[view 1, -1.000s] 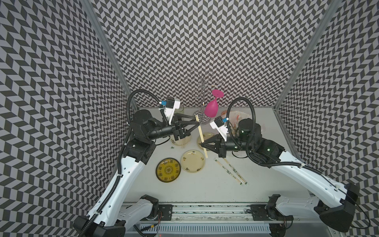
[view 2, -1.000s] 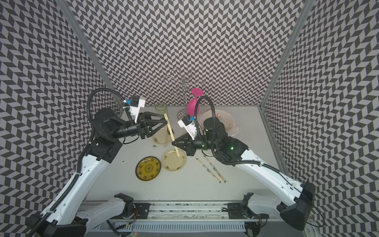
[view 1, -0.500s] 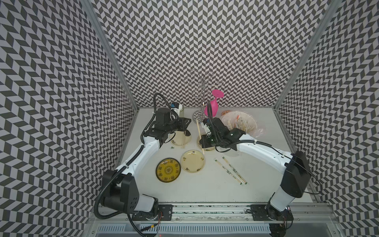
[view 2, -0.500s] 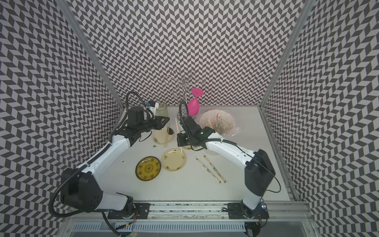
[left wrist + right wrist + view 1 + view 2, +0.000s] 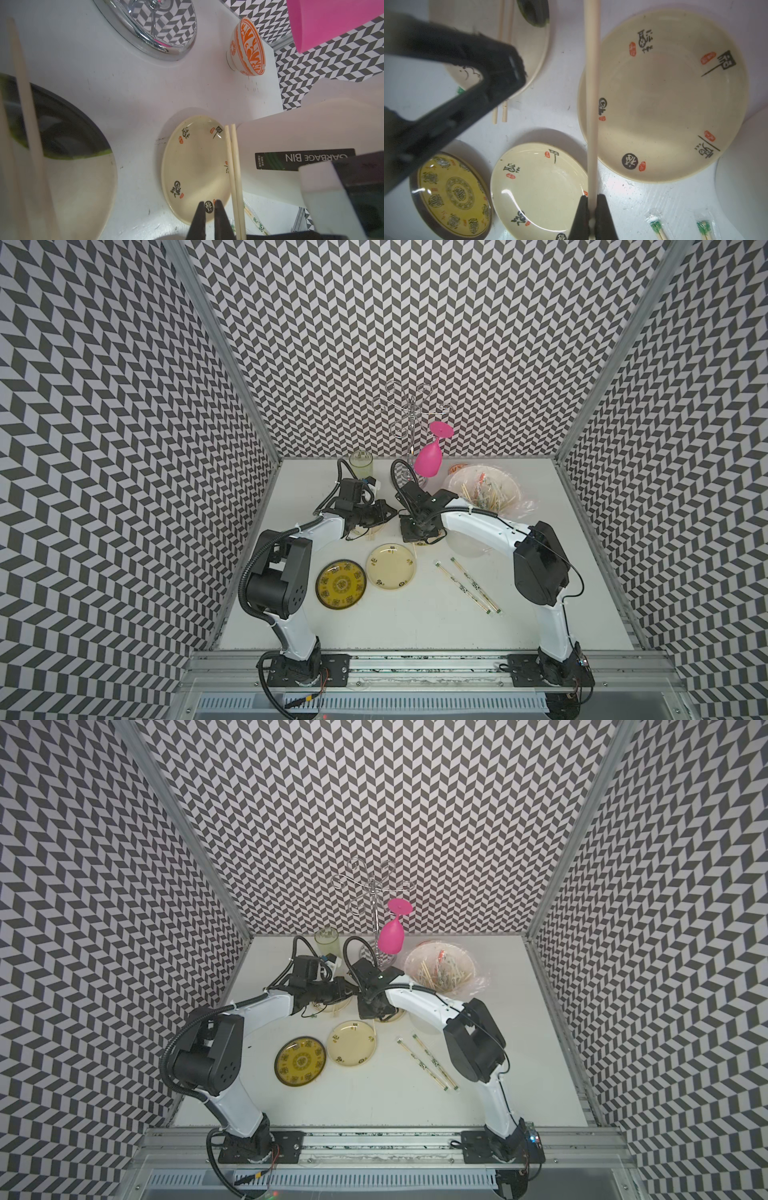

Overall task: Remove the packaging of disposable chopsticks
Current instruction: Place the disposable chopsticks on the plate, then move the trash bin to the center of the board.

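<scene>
Your right claw [image 5: 592,199] is clenched on a bare pair of the disposable chopsticks [image 5: 591,104]. It pinches them near one end, and the sticks run straight out from the tips across the rim of a cream plate [image 5: 675,108].

Over to your left claw [image 5: 208,202]: its fingers stand almost together, with only a slit between them and the plate's black mark showing through. You cannot tell from here whether any clear film is pinched in there. The held pair sits just beside those left fingers, in front of the white garbage bin [image 5: 311,128].

Moving outward, a second bare pair [image 5: 504,113] lies across another cream plate [image 5: 533,62], partly hidden under the left claw's body. Nearer the front of the bench [image 5: 415,626] you've got a third cream plate [image 5: 390,567] and a yellow patterned plate [image 5: 340,584] side by side.

And there's the packaging [image 5: 463,587]: two sleeved pairs lie close together and roughly parallel on the bench. They sit to the right of that third cream plate, well apart from both claws, and their green ends show in the right wrist view.

At the back, the bin is lined with a crinkled clear bag [image 5: 523,506] and holds loose sticks and wrappers. A pink glass [image 5: 430,456] hangs bowl-down beside it.
</scene>
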Controlling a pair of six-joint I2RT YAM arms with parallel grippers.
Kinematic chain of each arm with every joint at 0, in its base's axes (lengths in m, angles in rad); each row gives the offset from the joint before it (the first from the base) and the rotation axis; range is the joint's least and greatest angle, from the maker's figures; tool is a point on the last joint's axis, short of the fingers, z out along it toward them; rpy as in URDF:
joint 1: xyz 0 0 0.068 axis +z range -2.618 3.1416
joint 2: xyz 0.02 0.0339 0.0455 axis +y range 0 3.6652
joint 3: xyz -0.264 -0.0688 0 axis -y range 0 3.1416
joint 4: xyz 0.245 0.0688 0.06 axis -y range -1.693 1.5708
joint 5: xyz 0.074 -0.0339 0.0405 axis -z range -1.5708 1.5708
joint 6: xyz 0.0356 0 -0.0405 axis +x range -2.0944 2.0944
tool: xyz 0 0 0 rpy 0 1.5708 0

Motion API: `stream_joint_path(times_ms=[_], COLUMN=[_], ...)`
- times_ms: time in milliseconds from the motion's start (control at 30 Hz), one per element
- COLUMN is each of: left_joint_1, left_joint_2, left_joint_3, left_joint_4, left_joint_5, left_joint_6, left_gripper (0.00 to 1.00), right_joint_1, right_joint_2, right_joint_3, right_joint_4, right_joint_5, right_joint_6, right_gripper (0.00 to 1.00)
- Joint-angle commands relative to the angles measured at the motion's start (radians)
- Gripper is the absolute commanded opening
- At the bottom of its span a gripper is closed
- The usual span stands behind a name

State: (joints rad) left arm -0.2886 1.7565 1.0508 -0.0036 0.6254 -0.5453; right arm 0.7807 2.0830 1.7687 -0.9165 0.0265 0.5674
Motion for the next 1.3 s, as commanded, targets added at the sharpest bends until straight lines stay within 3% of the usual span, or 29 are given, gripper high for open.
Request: stream_joint_path(times_ms=[0,133,500,700,1267], left_joint_1=[-0.028,-0.047,-0.050,-0.070,-0.116], left_joint_2=[-0.004,0.036,0.106,0.129,0.183], left_joint_3=[-0.013,-0.009,0.014,0.041,0.112], left_joint_4=[0.058,0.058,0.065,0.044,-0.017], left_joint_5=[-0.017,-0.027,0.017,0.000,-0.066], left_joint_6=[-0.028,-0.034,-0.040,-0.025,0.011], left_gripper=[0.13,0.13,0.13,0.14,0.15], right_joint_1=[-0.012,-0.029,-0.120,-0.141,-0.136], right_joint_2=[0.041,0.075,0.083,0.096,0.105], right_joint_3=[0.042,0.071,0.030,0.031,0.030], right_joint_4=[-0.061,-0.083,0.006,0.019,-0.006], right_joint_5=[0.078,0.107,-0.114,-0.173,-0.176], right_joint_6=[0.023,0.018,0.002,-0.009,-0.015], right_gripper=[0.00,0.00,0.00,0.00,0.03])
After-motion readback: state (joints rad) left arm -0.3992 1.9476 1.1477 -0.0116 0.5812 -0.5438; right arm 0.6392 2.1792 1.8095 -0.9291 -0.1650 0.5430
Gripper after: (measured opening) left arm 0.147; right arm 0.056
